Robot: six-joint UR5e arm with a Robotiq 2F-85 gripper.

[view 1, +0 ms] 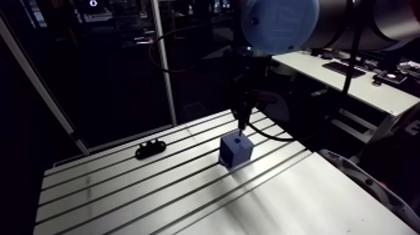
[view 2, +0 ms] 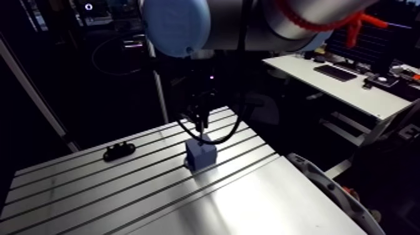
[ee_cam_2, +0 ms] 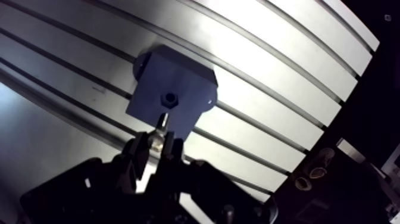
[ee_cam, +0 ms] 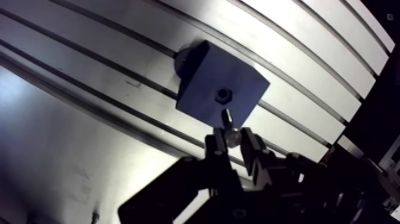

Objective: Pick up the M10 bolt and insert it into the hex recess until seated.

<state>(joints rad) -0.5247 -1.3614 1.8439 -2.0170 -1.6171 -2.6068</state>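
Inspected: the hand [ee_cam: 231, 140] comes down from the wrist over the middle of the slotted aluminium desk [view 1: 125, 187] and is closed on the M10 bolt [ee_cam: 228, 127]. In the wrist view its two fingers [ee_cam: 215, 146] stand only narrowly apart, with the bolt's bright head pinched between their tips. The shank projects ahead of the tips toward the block below. That blue block [ee_cam: 205, 74] sits on the desk across the slots, roughly cube-shaped, with its top face turned to the wrist camera. The hex recess [ee_cam: 224, 94] lies in that top face as a small dark six-sided opening, at about the middle of the face. The bolt's tip points at the top face just short of the recess, on the hand's side of it, and the whole outline of the opening remains visible ahead of the tip. Whether the tip touches the face cannot be told from either view. In the arm view the hand hangs directly over the block, close to its upper edge, with the fingers too dark there to read. A rounded dark shape shows at the far corner of the block in the wrist view; its nature cannot be determined. One small black fitting [view 1: 150, 149] lies on the desk well apart from the block, toward the far edge, clear of the hand
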